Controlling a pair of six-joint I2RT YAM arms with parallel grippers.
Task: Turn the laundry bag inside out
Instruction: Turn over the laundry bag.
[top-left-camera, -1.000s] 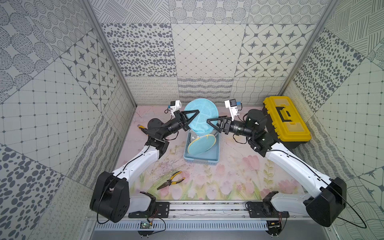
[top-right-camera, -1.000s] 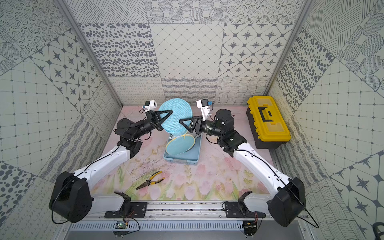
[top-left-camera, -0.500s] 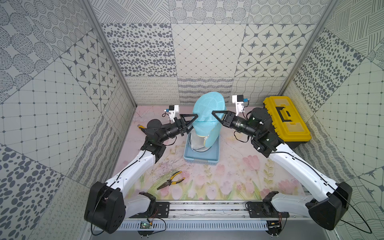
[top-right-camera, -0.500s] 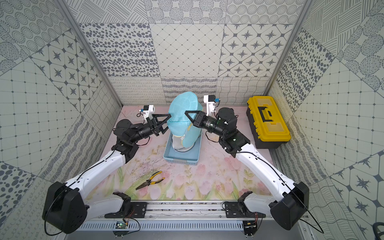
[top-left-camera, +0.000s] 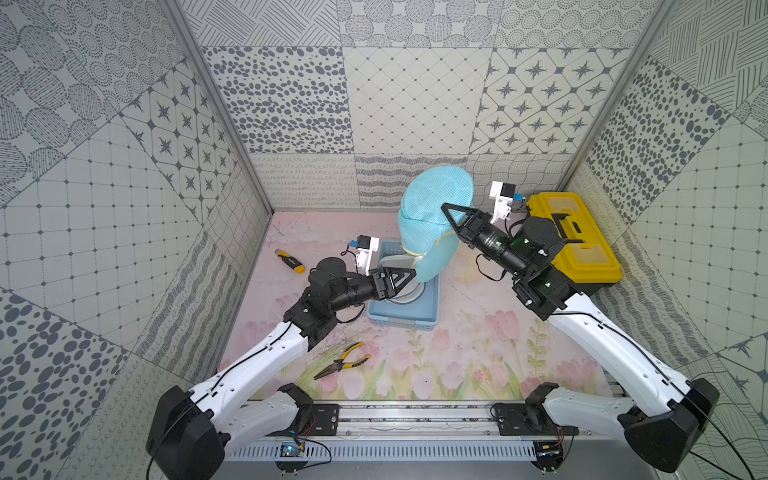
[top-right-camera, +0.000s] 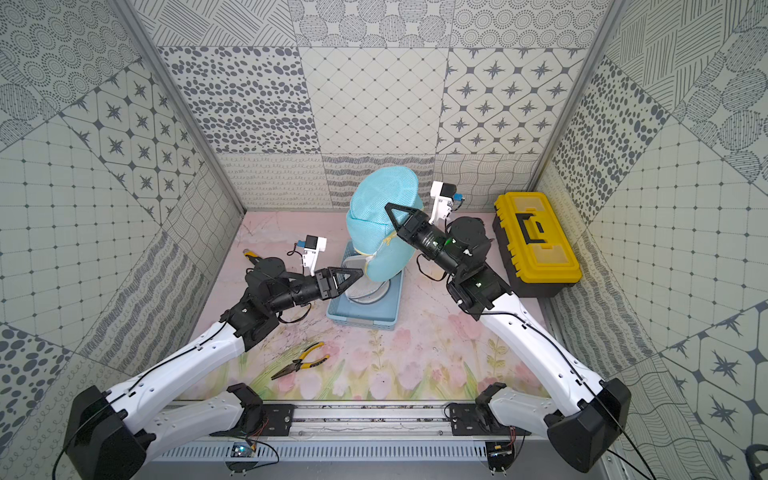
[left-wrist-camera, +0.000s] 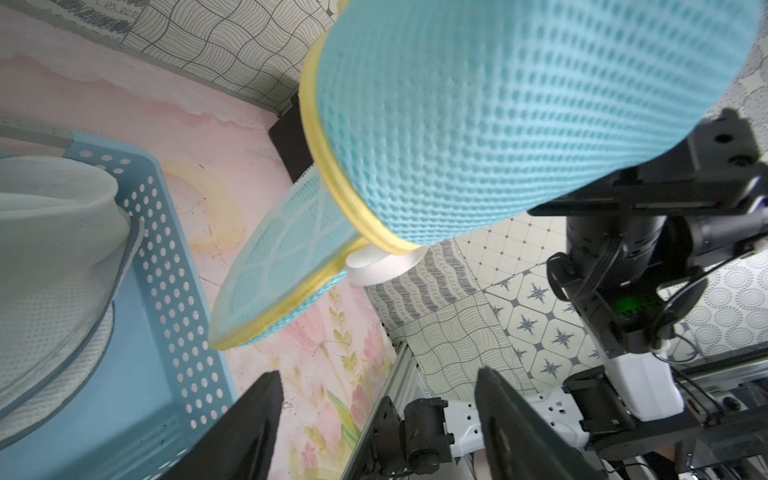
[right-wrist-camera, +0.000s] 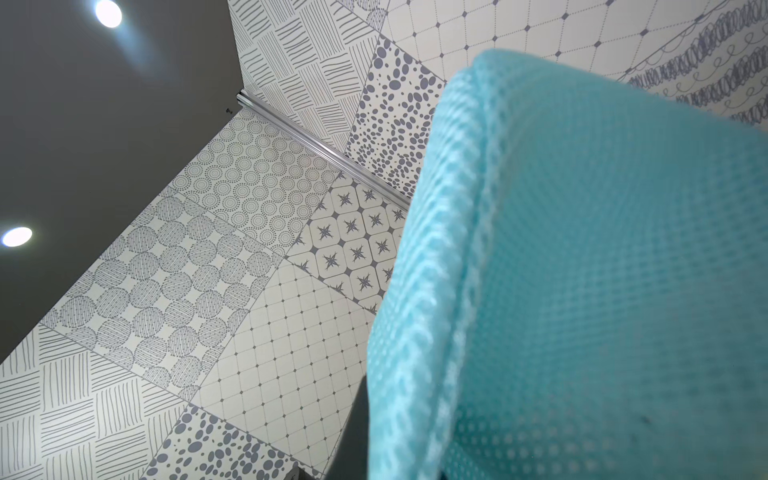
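Laundry bag (top-left-camera: 434, 216), made of soft blue mesh with a bumpy weave and a yellow edge, is held up in the air above the basket (top-left-camera: 430, 307) by the right gripper (top-left-camera: 451, 216), whose claw is pinched tight on the cloth. A round flat flap is seen hanging under it. The blue plastic basket is dotted with small holes. The left gripper (top-left-camera: 405, 276) is spread wide beside the bag, holding nothing.
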